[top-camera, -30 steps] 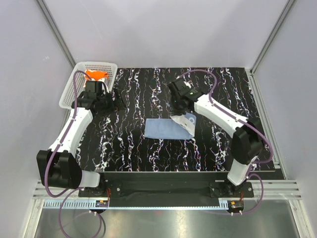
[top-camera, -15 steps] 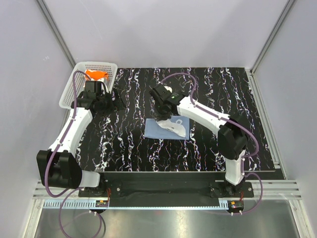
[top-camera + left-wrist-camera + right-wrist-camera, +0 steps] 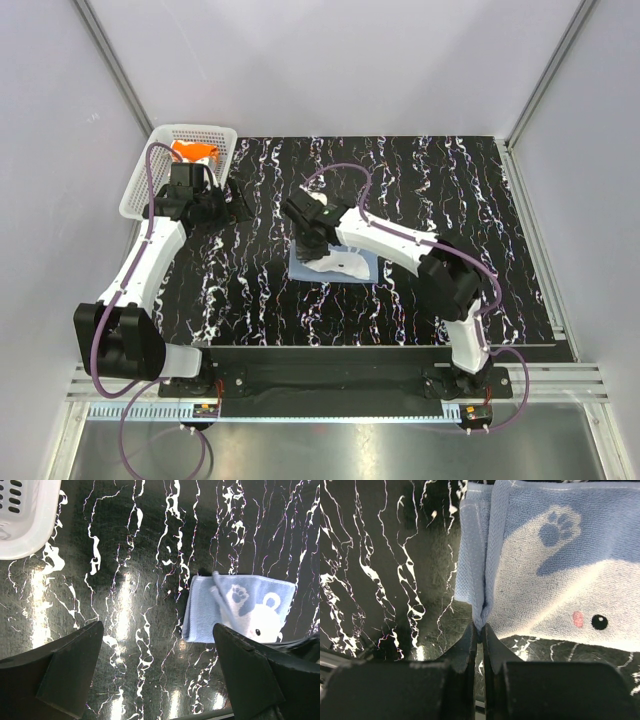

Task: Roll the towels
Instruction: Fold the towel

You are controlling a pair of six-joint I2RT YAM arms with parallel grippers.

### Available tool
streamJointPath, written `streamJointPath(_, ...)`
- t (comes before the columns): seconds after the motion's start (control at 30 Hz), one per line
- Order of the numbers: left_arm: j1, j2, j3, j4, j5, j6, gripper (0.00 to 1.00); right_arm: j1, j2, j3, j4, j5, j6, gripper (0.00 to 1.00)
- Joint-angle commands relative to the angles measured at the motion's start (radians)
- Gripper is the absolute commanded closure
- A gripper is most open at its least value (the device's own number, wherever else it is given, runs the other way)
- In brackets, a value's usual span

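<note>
The light blue towel (image 3: 365, 266) lies mid-table, its flipped part showing a white cartoon animal with a paw print (image 3: 545, 570). My right gripper (image 3: 312, 244) is shut on a bunched edge of this towel (image 3: 480, 628), held over its left side. In the left wrist view the same towel (image 3: 240, 610) lies ahead to the right. The orange towel (image 3: 192, 152) sits in the white basket. My left gripper (image 3: 238, 205) hangs wide open beside the basket, with only bare table between its fingers (image 3: 156, 630).
The white mesh basket (image 3: 140, 188) stands at the far left corner, its rim at the upper left of the left wrist view (image 3: 25, 527). The black marbled table (image 3: 450, 190) is bounded by grey walls and a metal frame.
My right gripper has carried the blue towel's edge from its right side leftward across the cloth, folding it over and showing the white print. The left arm has not moved.
</note>
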Motion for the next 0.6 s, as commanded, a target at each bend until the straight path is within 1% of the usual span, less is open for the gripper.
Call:
streamJointPath(0.0,0.009,-0.008,0.044,0.005,0.005,0.013,0.03,0.033,0.024,0.009,0.049,0.0,0.022,1.0)
streamJointPath(0.1,0.011,-0.006,0.044,0.005,0.007,0.013,0.03,0.046,0.053,0.007,0.071,-0.014,0.019,1.0)
streamJointPath(0.17,0.011,-0.006,0.044,0.004,0.007,0.013,0.03,0.049,0.076,0.001,0.091,-0.025,0.022,0.96)
streamJointPath(0.2,0.011,-0.006,0.042,0.004,0.005,0.013,0.03,0.052,0.083,-0.002,0.097,-0.032,0.022,0.93)
streamJointPath(0.23,0.011,-0.003,0.044,0.004,0.005,0.013,0.03,0.058,0.096,-0.005,0.103,-0.034,0.022,0.84)
streamJointPath(0.3,0.011,-0.001,0.044,0.004,0.005,0.013,0.03,0.058,0.109,-0.017,0.126,-0.048,0.022,0.77)
streamJointPath(0.37,0.011,-0.001,0.044,0.005,0.005,0.011,0.03,0.059,0.13,-0.014,0.131,-0.051,0.023,0.68)
streamJointPath(0.43,0.011,0.0,0.042,0.004,0.004,0.011,0.03,0.059,0.145,-0.007,0.134,-0.056,0.017,0.62)
streamJointPath(0.47,0.011,0.0,0.042,0.005,0.005,0.011,0.03,0.059,0.15,0.001,0.134,-0.056,0.016,0.57)
streamJointPath(0.57,0.012,0.003,0.041,0.007,0.001,0.011,0.03,0.059,0.141,0.024,0.122,-0.045,-0.003,0.48)
